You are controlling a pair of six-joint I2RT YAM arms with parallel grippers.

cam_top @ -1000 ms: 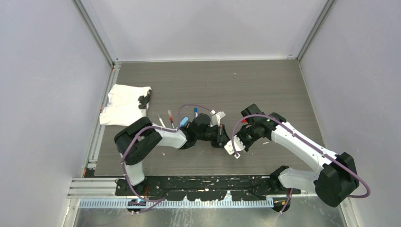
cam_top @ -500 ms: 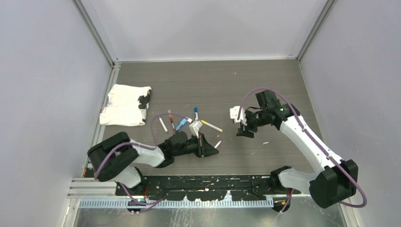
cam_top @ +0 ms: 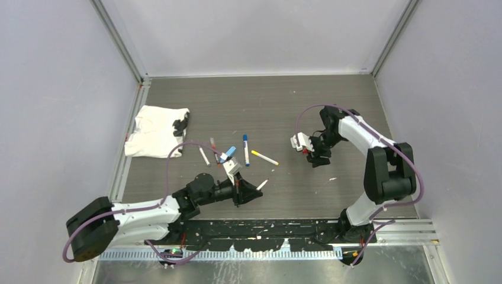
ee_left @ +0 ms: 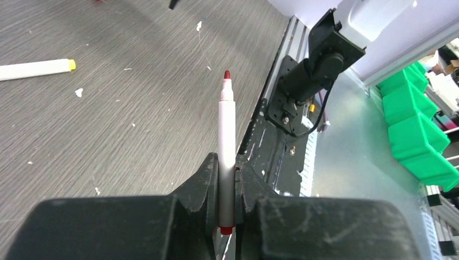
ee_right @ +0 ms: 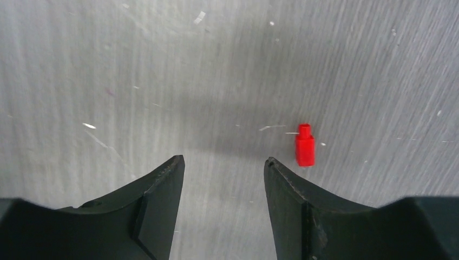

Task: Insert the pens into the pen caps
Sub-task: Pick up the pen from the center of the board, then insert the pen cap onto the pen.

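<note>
Red cap just outside right claw

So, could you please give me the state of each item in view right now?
left gripper: jaws shut on red pen.
red pen: uncapped, tip bare, gripped.
right gripper: jaws open, empty.
red cap: lying on table, outside the jaws.
blue pen: lying loose on table.
yellow pen: lying loose on table.

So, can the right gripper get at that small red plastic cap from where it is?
Probably yes: the right gripper hangs open above the grey table, and the small red plastic cap lies uncovered just to one side of it.
</note>
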